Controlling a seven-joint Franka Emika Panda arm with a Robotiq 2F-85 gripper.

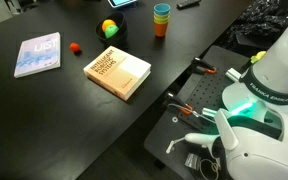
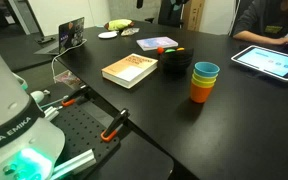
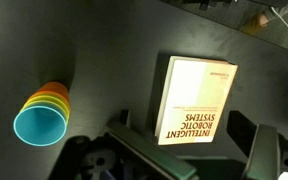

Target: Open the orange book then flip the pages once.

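The orange book lies closed and flat on the black table, cover up with orange-brown block lettering. It also shows in the other exterior view and in the wrist view. The pages are hidden inside; only their cream edges show along the book's side. My gripper is open and empty. It hovers above the table with its dark fingers on either side of the book's near end in the wrist view, well apart from the book.
A stack of coloured cups stands near the book. A light-blue book, a red ball and a yellow-green object lie farther off. Orange clamps grip the table edge. A tablet lies near a seated person.
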